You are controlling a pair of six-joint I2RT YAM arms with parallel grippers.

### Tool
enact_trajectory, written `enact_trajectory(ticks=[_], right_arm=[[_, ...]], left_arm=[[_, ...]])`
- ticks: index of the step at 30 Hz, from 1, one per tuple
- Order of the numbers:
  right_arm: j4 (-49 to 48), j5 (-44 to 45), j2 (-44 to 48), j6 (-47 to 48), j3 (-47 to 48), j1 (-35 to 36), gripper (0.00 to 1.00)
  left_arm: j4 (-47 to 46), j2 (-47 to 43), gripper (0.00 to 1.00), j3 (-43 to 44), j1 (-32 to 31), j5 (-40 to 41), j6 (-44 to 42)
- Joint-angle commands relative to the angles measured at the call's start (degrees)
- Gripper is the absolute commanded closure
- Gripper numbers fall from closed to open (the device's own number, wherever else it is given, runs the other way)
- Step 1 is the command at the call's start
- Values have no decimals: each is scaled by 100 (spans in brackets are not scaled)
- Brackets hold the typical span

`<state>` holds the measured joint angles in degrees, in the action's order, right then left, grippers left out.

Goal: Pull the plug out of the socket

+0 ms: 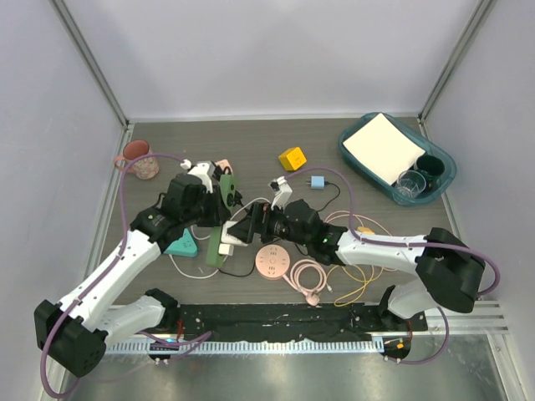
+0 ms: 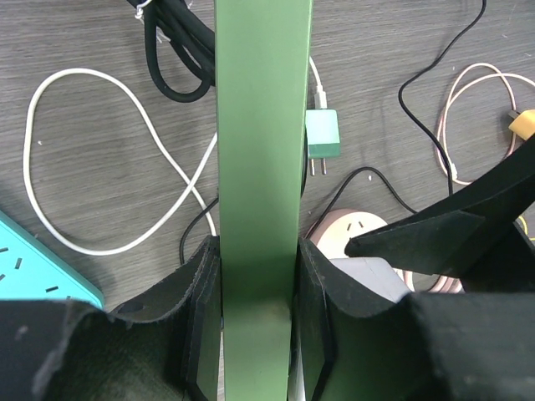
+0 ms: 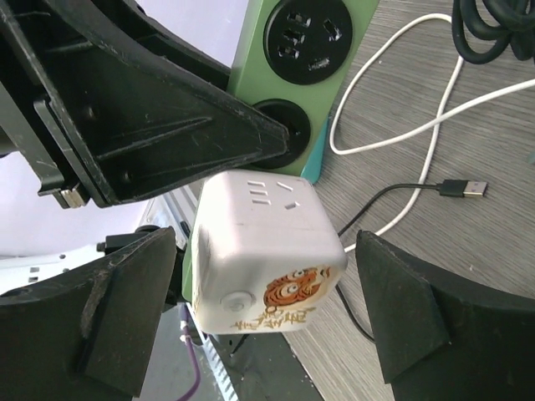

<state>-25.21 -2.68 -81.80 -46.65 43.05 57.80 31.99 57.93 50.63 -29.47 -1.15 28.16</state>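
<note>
Grey wood-grain tabletop (image 1: 251, 142), left end effector (image 2: 259, 284) clamped tight on green power strip (image 2: 261, 125), white cube plug (image 3: 263, 251) seated in strip's end socket, right end effector (image 3: 267, 305) open, fingers (image 3: 401, 317) flanking plug, not touching.

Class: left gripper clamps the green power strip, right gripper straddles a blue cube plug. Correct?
No: the right wrist view shows the cube plug is white. The left gripper does clamp the green power strip; the right gripper straddles the plug.

Coiled cables (image 1: 308, 276) and a round pink socket (image 1: 272, 261) hem the strip (image 1: 226, 190) at 5 o'clock; open worktop (image 1: 251, 142) at 12 o'clock; bin (image 1: 448, 171) at 2 o'clock.
</note>
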Motion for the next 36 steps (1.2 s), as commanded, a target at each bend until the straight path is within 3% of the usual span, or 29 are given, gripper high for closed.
enact_trajectory(ticks=[1,4,5,8,11,17,22,28,36], right_arm=[[-827,-110,-143,-134,-24,38,9],[-950,-180,-170,-177,-51,38,34],[-968,-172,-152,-177,-60,38,54],[-959,-102,-56,-169,-130,38,83],[-837,4,102,-28,-200,38,99],[-695,-13,314,174,-306,-32,99],[-1459,-601,375,-203,-674,-313,99],[-1478,-927,402,-213,-701,-445,99],[156,-348,752,437,-271,-419,99]], left_arm=[[-755,-291,100,79,38,-184,102],[-694,-247,100,105,38,-105,102],[-685,-221,100,114,30,-9,93],[-685,-221,100,105,38,53,5],[-615,-204,100,105,29,375,-117],[-422,-116,100,166,38,703,-215],[-333,-54,100,202,38,809,-206],[-334,-72,100,201,30,853,-206],[-316,-71,100,202,30,914,-258]])
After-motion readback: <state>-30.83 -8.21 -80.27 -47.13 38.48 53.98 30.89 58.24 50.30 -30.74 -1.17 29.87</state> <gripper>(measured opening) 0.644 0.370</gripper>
